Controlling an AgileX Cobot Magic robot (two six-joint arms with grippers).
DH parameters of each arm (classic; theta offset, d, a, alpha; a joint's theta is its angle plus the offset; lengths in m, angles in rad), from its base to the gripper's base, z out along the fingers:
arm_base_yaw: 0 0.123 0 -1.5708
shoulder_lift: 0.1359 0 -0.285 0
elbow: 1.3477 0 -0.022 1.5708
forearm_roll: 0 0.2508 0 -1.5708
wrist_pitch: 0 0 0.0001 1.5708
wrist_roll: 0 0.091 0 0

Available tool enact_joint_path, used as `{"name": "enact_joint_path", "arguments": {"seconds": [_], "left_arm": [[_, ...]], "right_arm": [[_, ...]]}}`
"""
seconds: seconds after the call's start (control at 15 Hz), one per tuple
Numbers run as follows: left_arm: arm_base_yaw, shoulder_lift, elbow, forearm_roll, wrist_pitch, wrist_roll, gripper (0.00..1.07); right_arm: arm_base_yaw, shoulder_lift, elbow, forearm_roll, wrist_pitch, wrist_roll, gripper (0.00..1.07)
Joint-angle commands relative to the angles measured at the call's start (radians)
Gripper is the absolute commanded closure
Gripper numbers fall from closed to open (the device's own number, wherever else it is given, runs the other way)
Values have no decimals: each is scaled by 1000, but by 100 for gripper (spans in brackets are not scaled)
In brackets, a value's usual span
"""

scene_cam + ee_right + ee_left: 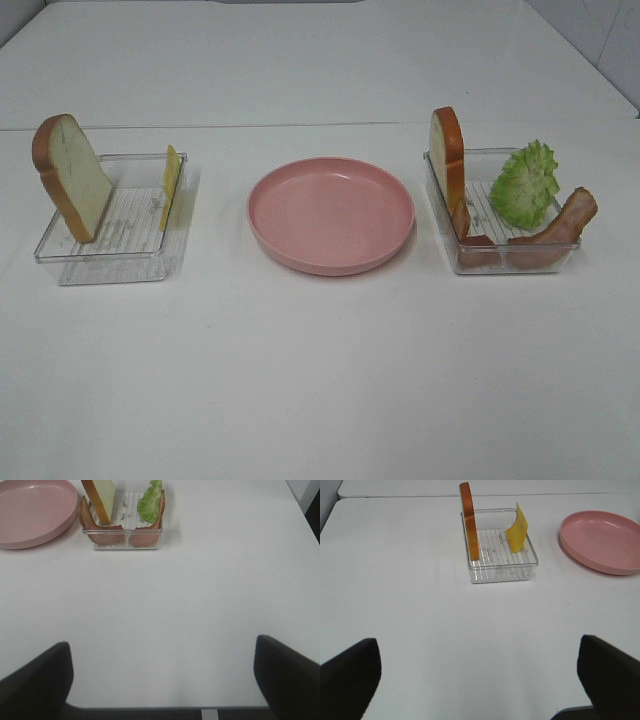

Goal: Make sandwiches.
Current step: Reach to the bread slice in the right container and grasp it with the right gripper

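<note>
No stacked sandwich shows; its parts lie apart. A bread slice (70,175) (468,522) and a yellow cheese slice (171,187) (517,530) stand upright in the left clear tray (110,262). A second bread slice (447,160) (100,495), green lettuce (525,183) (150,502) and bacon strips (555,230) (102,532) sit in the right clear tray (500,262). My left gripper (480,680) is open and empty, well short of the left tray. My right gripper (162,680) is open and empty, well short of the right tray. Neither gripper shows in the high view.
A round pink plate (330,213) (600,542) (32,512) lies between the two trays with nothing on it. The white table's near edge (200,707) shows just under my right gripper.
</note>
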Motion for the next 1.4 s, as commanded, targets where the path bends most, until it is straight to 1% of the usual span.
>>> {"name": "enact_joint_path", "arguments": {"seconds": [0.07,0.13,0.27,0.4,0.47,0.6,0.67,0.73,0.8,0.87,0.93,1.0,1.13,1.2,1.33,1.4], "left_arm": [[1,-17,3,-3,-8,-1,6],[1,-17,3,-3,-8,-1,6],[1,-17,3,-3,-8,-1,6],[1,-17,3,-3,-8,-1,6],[1,-17,3,-3,-8,-1,6],[1,-17,3,-3,-8,-1,6],[1,-17,3,-3,-8,-1,6],[1,-17,3,-3,-8,-1,6],[1,-17,3,-3,-8,-1,6],[1,-17,3,-3,-8,-1,6],[1,-17,3,-3,-8,-1,6],[1,-17,3,-3,-8,-1,6],[1,-17,3,-3,-8,-1,6],[1,-17,3,-3,-8,-1,6],[1,-17,3,-3,-8,-1,6],[1,-17,3,-3,-8,-1,6]], "right_arm": [[-1,-30,4,-3,-12,-10,12],[-1,-30,0,-6,-17,-10,12],[-1,45,-25,-9,-23,-10,12],[-1,171,-82,-9,-21,-10,12],[-1,371,-193,-6,19,-10,12],[-1,701,-408,19,134,-10,12],[-1,926,-566,38,180,0,12],[-1,983,-620,41,181,3,12],[-1,1120,-726,47,177,2,12],[-1,1291,-865,47,192,-10,12],[-1,1398,-966,47,199,-10,12],[-1,1438,-1011,48,198,-10,12],[-1,1653,-1189,79,204,-10,12],[-1,1692,-1220,102,212,-10,12],[15,1818,-1314,163,222,-10,12],[55,1900,-1374,160,221,-10,12]]}}
